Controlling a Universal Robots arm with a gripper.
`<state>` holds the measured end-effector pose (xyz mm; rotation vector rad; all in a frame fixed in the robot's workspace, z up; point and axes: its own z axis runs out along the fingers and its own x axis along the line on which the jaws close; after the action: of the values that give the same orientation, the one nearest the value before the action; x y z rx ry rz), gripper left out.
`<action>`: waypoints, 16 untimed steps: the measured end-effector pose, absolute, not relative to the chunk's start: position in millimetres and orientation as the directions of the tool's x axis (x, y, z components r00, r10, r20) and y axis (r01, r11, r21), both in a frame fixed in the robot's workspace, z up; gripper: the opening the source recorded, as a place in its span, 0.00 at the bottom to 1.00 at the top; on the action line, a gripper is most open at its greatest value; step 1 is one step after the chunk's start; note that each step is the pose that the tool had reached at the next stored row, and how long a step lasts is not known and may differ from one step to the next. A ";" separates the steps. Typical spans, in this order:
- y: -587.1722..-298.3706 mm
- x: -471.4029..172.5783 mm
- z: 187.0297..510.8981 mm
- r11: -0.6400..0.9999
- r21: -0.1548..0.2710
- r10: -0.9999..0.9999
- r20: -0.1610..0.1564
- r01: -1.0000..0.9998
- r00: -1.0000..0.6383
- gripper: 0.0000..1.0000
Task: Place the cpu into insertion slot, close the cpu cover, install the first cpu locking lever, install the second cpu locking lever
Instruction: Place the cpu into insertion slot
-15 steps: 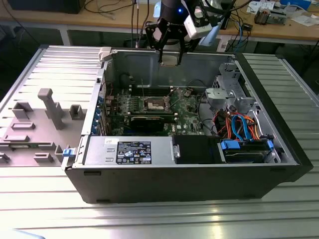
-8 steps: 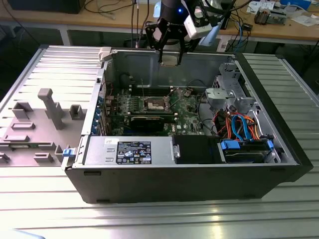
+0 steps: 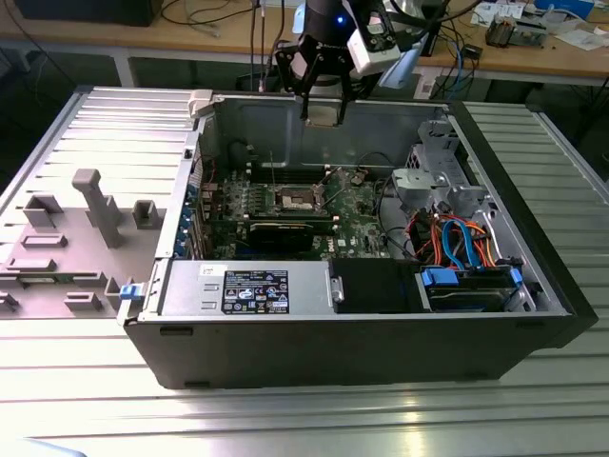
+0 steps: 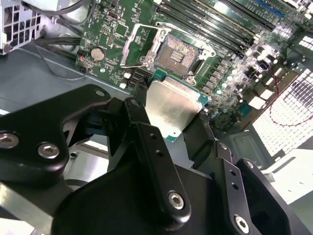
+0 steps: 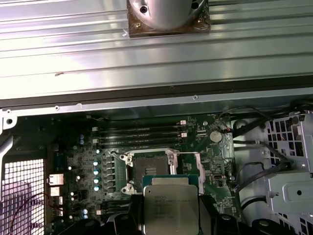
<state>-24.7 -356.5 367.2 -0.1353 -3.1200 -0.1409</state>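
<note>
Ribbed desk bears the open computer case, and at the exterior view's upper middle the gripper clamps the cpu above the empty insertion slot (placement, I judge, needing square alignment).

Here we are: the cpu pinched between the fingers of the gripper, up above the insertion slot and apart from it, cpu cover flipped open beside that slot, all inside the computer case, fixture block off to the exterior view's left
</note>
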 end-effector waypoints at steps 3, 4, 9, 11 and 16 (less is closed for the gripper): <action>-356.5 -24.9 367.0 0.988 0.089 0.123 0.019 0.124 -0.992 0.55; -356.5 -24.9 366.9 0.987 0.089 0.130 0.019 0.131 -0.991 0.55; -355.7 -33.1 366.8 0.984 0.089 0.156 0.019 0.157 -0.988 0.55; -355.1 -35.0 366.6 0.983 0.089 0.160 0.019 0.161 -0.987 0.55; -355.0 -35.0 366.3 0.976 0.089 0.198 0.019 0.199 -0.980 0.55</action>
<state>-35.0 -355.0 366.3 -0.3123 -3.1124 -0.1421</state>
